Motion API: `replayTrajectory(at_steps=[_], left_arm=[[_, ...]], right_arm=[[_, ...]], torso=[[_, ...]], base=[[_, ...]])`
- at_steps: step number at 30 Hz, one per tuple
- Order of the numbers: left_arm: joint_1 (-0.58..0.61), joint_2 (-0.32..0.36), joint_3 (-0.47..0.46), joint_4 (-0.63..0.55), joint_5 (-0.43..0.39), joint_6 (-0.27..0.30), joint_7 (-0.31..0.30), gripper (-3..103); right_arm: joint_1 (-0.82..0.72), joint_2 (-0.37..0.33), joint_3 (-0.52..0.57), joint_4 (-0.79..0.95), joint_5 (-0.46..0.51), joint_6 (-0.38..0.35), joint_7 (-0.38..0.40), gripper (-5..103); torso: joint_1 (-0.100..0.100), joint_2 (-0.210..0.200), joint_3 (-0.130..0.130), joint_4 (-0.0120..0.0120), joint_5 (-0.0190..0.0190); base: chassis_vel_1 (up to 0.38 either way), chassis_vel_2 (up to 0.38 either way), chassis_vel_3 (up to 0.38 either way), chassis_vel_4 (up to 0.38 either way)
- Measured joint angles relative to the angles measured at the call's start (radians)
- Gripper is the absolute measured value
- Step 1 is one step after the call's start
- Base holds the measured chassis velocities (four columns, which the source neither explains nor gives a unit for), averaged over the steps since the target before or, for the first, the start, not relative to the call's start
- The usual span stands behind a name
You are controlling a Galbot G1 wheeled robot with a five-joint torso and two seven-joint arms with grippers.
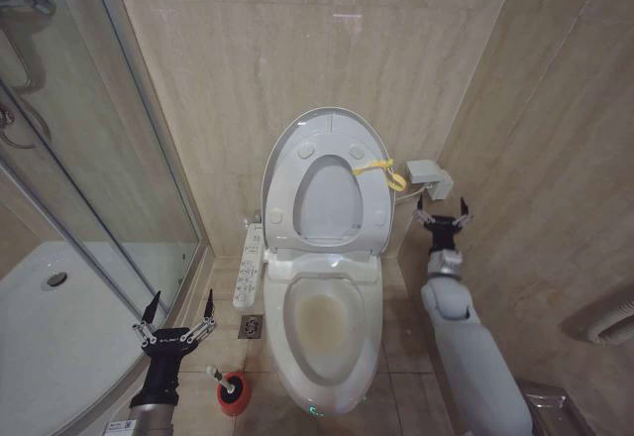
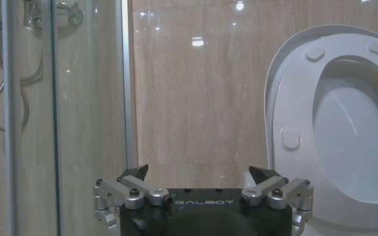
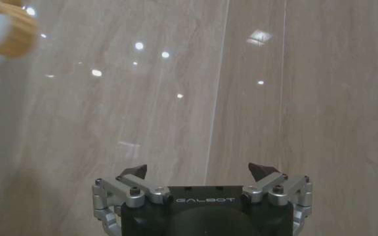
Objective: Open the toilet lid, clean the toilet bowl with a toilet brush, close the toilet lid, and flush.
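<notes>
The lid (image 1: 327, 134) is up, standing against the back wall (image 1: 297, 50) with the seat (image 1: 287, 193) raised flat against it, and the yellow strap (image 1: 381, 170) hangs off the lid's right rim. Below, the bowl (image 1: 327, 322) lies open, with a yellow-brown stain inside. The right gripper (image 1: 443, 210) is up high just right of the raised lid, near the strap and under a small grey box (image 1: 428, 171) on the wall, touching nothing; its fingers are spread wide with only air between them. From its wrist camera, the spread fingertips (image 3: 131, 171) face bare wall tile, with a blur of the strap (image 3: 8, 27) in one corner. The left gripper (image 1: 178, 307) hovers low at the bowl's left side, by the shower glass (image 1: 109, 188), fingers also splayed and empty; its wrist camera looks past them (image 2: 135, 173) at the wall and the raised lid (image 2: 287, 98). The brush (image 1: 224, 381) sits in its red cup (image 1: 234, 398) on the floor, right beside the left gripper and just left of the bowl's front, untouched. The control panel (image 1: 251, 266) runs along the bowl's left edge, and a drain (image 1: 252, 327) sits in the floor below it.
</notes>
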Motion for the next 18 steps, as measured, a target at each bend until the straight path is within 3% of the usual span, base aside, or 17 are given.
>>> replayTrajectory(at_steps=[9,18], left_arm=[[0.000,0.000,0.000,0.000,0.000,0.000,0.000,100],[0.000,0.000,0.000,0.000,0.000,0.000,0.000,100]], right_arm=[[0.181,-0.009,-0.033,-0.160,-0.022,0.008,0.009,100],[0.233,0.014,-0.058,-0.201,-0.038,0.006,0.012,100]], torso=[[0.000,0.000,0.000,0.0003,-0.0001],[0.000,0.000,0.000,0.0001,-0.0002]], base=[[0.000,0.000,0.000,0.000],[0.000,0.000,0.000,0.000]])
